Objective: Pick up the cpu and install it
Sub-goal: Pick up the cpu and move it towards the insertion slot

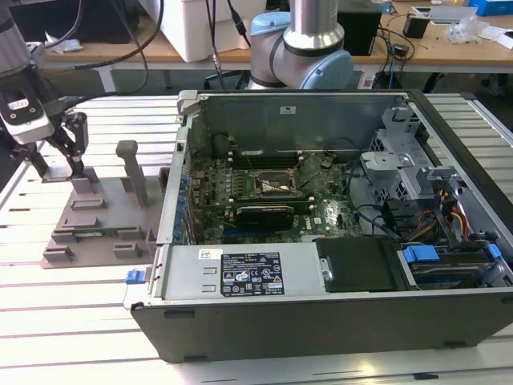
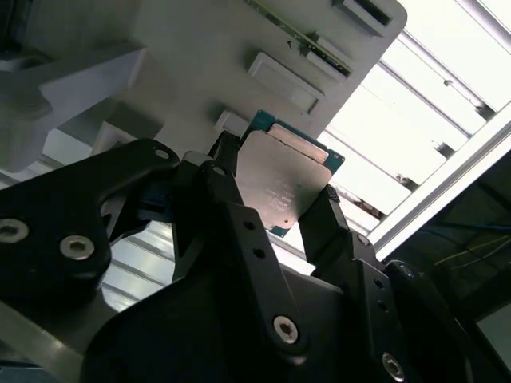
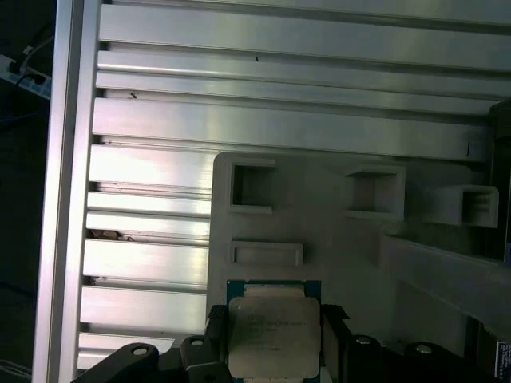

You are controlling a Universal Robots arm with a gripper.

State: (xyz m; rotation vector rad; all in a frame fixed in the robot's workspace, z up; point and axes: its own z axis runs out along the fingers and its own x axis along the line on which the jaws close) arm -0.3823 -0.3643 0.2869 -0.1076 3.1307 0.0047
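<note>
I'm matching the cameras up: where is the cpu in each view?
Exterior view: look at the gripper, which stands over the grey tray at the exterior view's left.
Second wrist view: the cpu sits between the black jaws, which press on two opposite edges.
First wrist view: the cpu is between the jaws, with the tray's square pockets beyond it.
Shared landmark: the grey tray.

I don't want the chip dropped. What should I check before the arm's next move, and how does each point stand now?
1. Cpu held by the gripper: ok, pinched on two opposite edges in both wrist views.
2. Cpu lifted clear of the grey tray: cannot tell.
3. Computer case open on top: ok.
4. Socket on the board empty: cannot tell.
</note>
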